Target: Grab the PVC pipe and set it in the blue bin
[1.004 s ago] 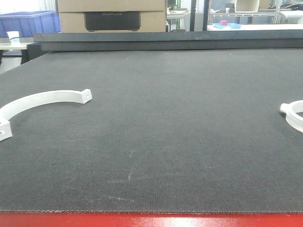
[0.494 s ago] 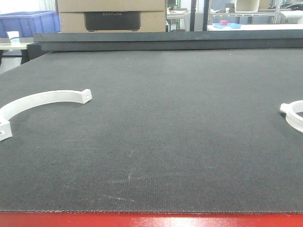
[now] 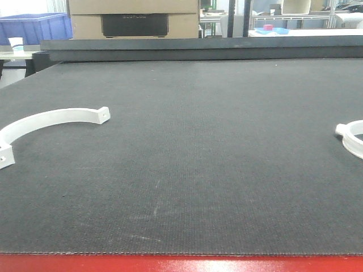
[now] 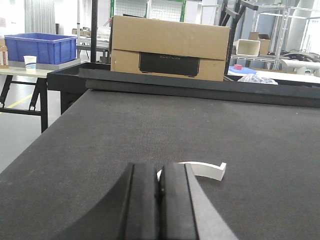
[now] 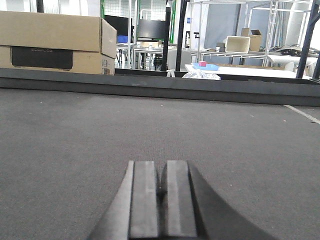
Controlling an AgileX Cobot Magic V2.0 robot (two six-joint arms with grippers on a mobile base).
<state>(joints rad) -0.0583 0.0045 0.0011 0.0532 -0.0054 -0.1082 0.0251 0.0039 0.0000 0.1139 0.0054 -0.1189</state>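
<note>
One black-matted table (image 3: 187,170) bears two white pipe pieces. One cardboard box (image 4: 170,47) stands far ahead of the left gripper (image 4: 160,176). One blue bin (image 4: 40,47) sits well ahead and off to its left. Two white PVC pipe pieces lie on the mat. One arc (image 4: 202,170) lies just past the left gripper's tips, slightly right. The other (image 3: 354,139) is cut off at the front view's right edge. The left gripper and the right gripper (image 5: 161,174) each have jaws pressed together, holding nothing.
</note>
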